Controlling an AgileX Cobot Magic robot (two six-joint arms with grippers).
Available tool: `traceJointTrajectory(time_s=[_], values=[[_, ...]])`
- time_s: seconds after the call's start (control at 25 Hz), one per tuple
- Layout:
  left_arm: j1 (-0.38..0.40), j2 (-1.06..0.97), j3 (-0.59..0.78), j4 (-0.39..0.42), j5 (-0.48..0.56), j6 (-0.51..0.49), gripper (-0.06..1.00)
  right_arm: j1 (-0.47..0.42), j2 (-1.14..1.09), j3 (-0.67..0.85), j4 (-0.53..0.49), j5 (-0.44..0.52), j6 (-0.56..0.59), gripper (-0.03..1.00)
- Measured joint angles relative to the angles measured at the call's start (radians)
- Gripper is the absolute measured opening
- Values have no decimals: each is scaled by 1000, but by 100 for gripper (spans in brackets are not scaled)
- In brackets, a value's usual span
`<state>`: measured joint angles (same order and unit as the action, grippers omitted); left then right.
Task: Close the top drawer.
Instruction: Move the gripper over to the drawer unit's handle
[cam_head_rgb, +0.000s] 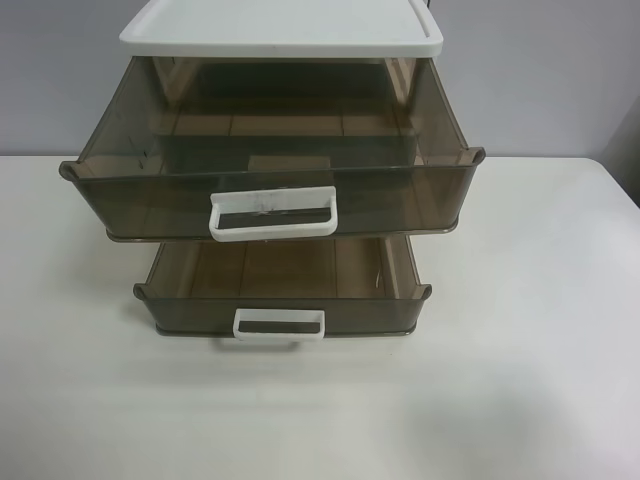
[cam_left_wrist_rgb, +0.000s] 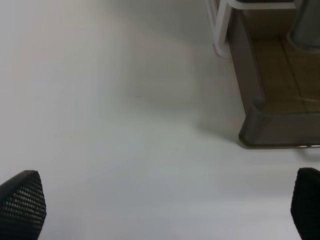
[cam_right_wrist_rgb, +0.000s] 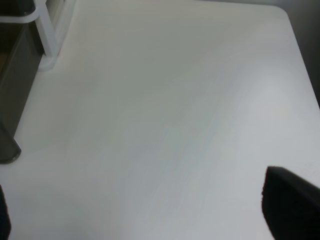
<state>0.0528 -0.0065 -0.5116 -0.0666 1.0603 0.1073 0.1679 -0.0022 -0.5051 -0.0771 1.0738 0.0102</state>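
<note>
Smoky brown top drawer (cam_head_rgb: 150, 190) pulled far out from under the white lid (cam_head_rgb: 280, 35), over a lower drawer (cam_head_rgb: 280, 270) also out. Nothing of the closing done, by the look of it, with the handle (cam_head_rgb: 272, 212) untouched. Left claw (cam_left_wrist_rgb: 165, 207) spread and empty above the bench (cam_left_wrist_rgb: 100, 100), off to one side of the drawers; right claw (cam_right_wrist_rgb: 145, 212) likewise spread, empty. Left to do — reach the front, push it fully home

The top drawer (cam_head_rgb: 150, 195) is hiding the far part of the lower drawer (cam_head_rgb: 190, 305). Picture edges are cropping the white lid (cam_head_rgb: 280, 35), the left pincer (cam_left_wrist_rgb: 164, 205) and the right pincer (cam_right_wrist_rgb: 147, 210).
</note>
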Motion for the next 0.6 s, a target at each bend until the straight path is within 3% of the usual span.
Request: traceJointTrajectory(time_s=[0.6], values=[[0, 0, 0, 0, 0, 0, 99, 0, 52, -25, 32, 1, -3, 99]])
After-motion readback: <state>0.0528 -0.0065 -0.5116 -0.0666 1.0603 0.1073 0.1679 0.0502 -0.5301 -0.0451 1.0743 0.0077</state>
